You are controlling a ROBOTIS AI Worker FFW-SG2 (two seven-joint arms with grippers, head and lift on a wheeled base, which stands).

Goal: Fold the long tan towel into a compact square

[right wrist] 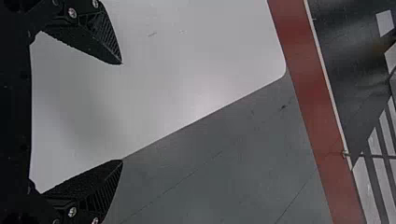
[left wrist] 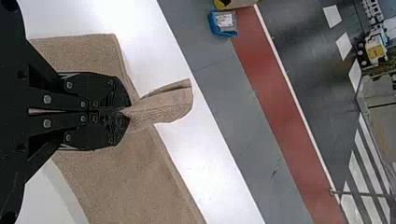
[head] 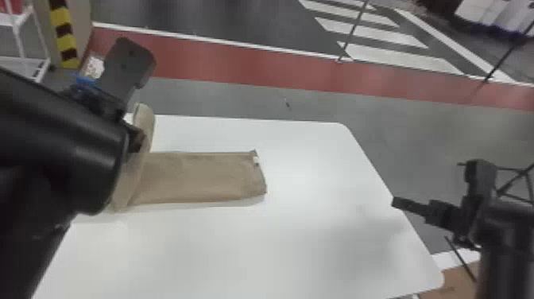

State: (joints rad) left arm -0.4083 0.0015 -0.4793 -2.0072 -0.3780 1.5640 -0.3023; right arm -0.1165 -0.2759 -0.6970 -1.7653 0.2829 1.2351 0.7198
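The tan towel [head: 198, 177] lies as a long flat strip on the left half of the white table, its left end lifted by my left gripper [head: 137, 139]. Seen from the left wrist, that gripper [left wrist: 125, 112] is shut on a pinched fold of the towel [left wrist: 135, 177], and a small flap sticks out past its fingertips. Over the table's right edge is my right gripper [head: 397, 202]; in the right wrist view the same gripper [right wrist: 122, 112] stands wide open with nothing between its fingers.
The white table [head: 318, 238] has a rounded far right corner. Beyond it are grey floor and a red strip [head: 238, 65]. A white rack [head: 24, 59] stands at the far left, and thin dark stand legs [head: 516, 179] are behind the right arm.
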